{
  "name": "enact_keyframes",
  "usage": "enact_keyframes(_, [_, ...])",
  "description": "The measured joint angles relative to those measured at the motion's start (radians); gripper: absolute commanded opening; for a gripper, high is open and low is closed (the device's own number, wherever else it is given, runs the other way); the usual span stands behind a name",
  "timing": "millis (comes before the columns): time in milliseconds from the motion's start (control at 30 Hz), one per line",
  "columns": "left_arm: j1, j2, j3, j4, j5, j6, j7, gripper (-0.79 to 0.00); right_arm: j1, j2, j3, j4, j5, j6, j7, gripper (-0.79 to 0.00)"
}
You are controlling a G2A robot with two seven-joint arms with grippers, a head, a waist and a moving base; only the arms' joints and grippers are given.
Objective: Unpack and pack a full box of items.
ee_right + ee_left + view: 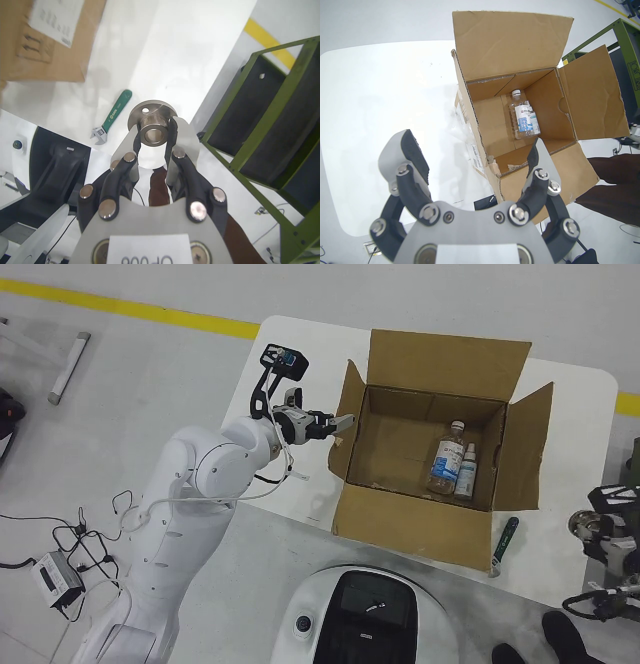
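Clock read on the top view, 12 pointing away from the robot. Nearest, at the table's [575,434] 4 o'clock edge, the right gripper [154,132] is closed narrow on a flanged metal bushing [150,107], pads clamping its short hub from both sides, flange on the far side of the fingers, bore facing the wrist camera. The part is held in the air above the table edge. Just past it a green-handled wrench [112,117] lies flat on the table, jaw end toward the robot, at about 5 o'clock from the cardboard box [385,519], near it but apart. A green metal rack [275,112] stands on the floor beyond the table on that side. Left arm: elbow bent, forearm stretched over the table's 9 o'clock side, wrist pointing toward 3 o'clock. The left gripper [335,424] is spread wide, nothing between its pads [416,152], and hangs just beside the box's 9 o'clock flap, above the table and outside the box. The box sits mid-table with all four flaps folded out. Inside, on the floor against the 3 o'clock wall, a clear bottle [447,456] with a white cap lies on its side, cap toward 12. A smaller white spray bottle [466,472] lies touching it on the 3 o'clock side. Both are well apart from the left gripper, across the box floor at its 3 o'clock.
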Motion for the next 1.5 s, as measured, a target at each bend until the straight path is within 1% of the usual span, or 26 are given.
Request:
enact_keyframes(100, [0.0, 0.0, 0.0, 0.0, 0.0, 0.0, 0.0, 0.0, 0.066, 0.012, 0.072, -0.016, 0.082, -0.048, -0.003, -0.785])
enact_keyframes(200, [0.0, 0.0, 0.0, 0.0, 0.0, 0.0, 0.0, 0.0, 0.152, 0.028, 0.094, -0.013, 0.163, -0.074, 0.002, -0.785])
enact_keyframes(333, [0.0, 0.0, 0.0, 0.0, 0.0, 0.0, 0.0, 0.0, 0.262, 0.051, 0.044, -0.013, 0.213, -0.08, 0.036, -0.785])
enact_keyframes(400, [0.0, 0.0, 0.0, 0.0, 0.0, 0.0, 0.0, 0.0, 0.292, 0.058, 0.008, -0.013, 0.212, -0.07, 0.049, -0.785])
enact_keyframes(700, [0.0, 0.0, 0.0, 0.0, 0.0, 0.0, 0.0, 0.0, 0.297, 0.059, -0.001, -0.013, 0.209, -0.064, 0.052, -0.785])
enact_keyframes(733, [0.0, 0.0, 0.0, 0.0, 0.0, 0.0, 0.0, 0.0, 0.293, 0.059, -0.007, -0.011, 0.216, -0.062, 0.043, -0.785])
enact_keyframes(800, [0.0, 0.0, 0.0, 0.0, 0.0, 0.0, 0.0, 0.0, 0.29, 0.06, -0.028, -0.012, 0.223, -0.075, -0.012, -0.785])
enact_keyframes(867, [0.0, 0.0, 0.0, 0.0, 0.0, 0.0, 0.0, 0.0, 0.324, 0.065, -0.07, -0.013, 0.214, -0.113, -0.102, -0.785])
enact_keyframes(933, [0.0, 0.0, 0.0, 0.0, 0.0, 0.0, 0.0, 0.0, 0.383, 0.071, -0.135, -0.013, 0.222, -0.125, -0.16, -0.785])
enact_keyframes(1033, [0.0, 0.0, 0.0, 0.0, 0.0, 0.0, 0.0, 0.0, 0.491, 0.08, -0.257, -0.013, 0.205, -0.129, -0.188, -0.785])
enact_keyframes(1167, [0.0, 0.0, 0.0, 0.0, 0.0, 0.0, 0.0, 0.0, 0.61, 0.082, -0.442, -0.012, 0.134, -0.077, -0.192, -0.785])
enact_keyframes(1333, [0.0, 0.0, 0.0, 0.0, 0.0, 0.0, 0.0, 0.0, 0.663, 0.07, -0.688, 0.062, 0.026, 0.013, -0.221, -0.785])
enact_keyframes(1433, [0.0, 0.0, 0.0, 0.0, 0.0, 0.0, 0.0, 0.0, 0.673, 0.061, -0.812, 0.13, -0.054, 0.055, -0.227, -0.785])
enact_keyframes(1500, [0.0, 0.0, 0.0, 0.0, 0.0, 0.0, 0.0, 0.0, 0.679, 0.054, -0.873, 0.17, -0.095, 0.083, -0.24, -0.785])
